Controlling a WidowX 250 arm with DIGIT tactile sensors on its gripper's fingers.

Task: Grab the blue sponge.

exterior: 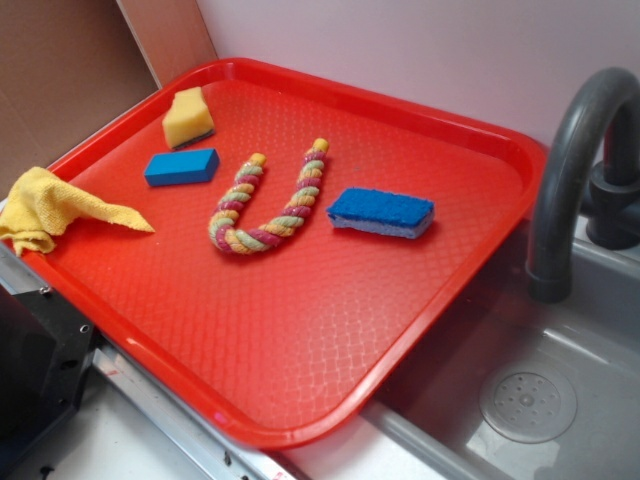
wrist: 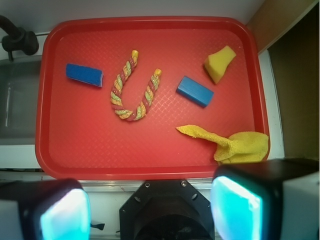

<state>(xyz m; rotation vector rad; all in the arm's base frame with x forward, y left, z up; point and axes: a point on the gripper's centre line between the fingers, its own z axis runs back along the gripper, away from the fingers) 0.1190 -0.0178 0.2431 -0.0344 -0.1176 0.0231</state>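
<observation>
while the gripper (wrist: 150, 210) hangs above the tray's (wrist: 150, 155) near edge with its jaws spread wide and empty, the blue sponge (wrist: 84, 74) lies flat on the tray between the rope (wrist: 132, 90) and the faucet (wrist: 17, 37).

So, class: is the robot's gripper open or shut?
Open: in the wrist view the gripper shows its fingers spread wide apart, holding nothing.

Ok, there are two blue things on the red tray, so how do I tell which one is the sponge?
Find the red tray, then the U-shaped rope in its middle. The blue sponge lies on the rope's faucet side. It has a rough blue top over a pale bottom layer, while the blue block is smooth and solid blue.
</observation>
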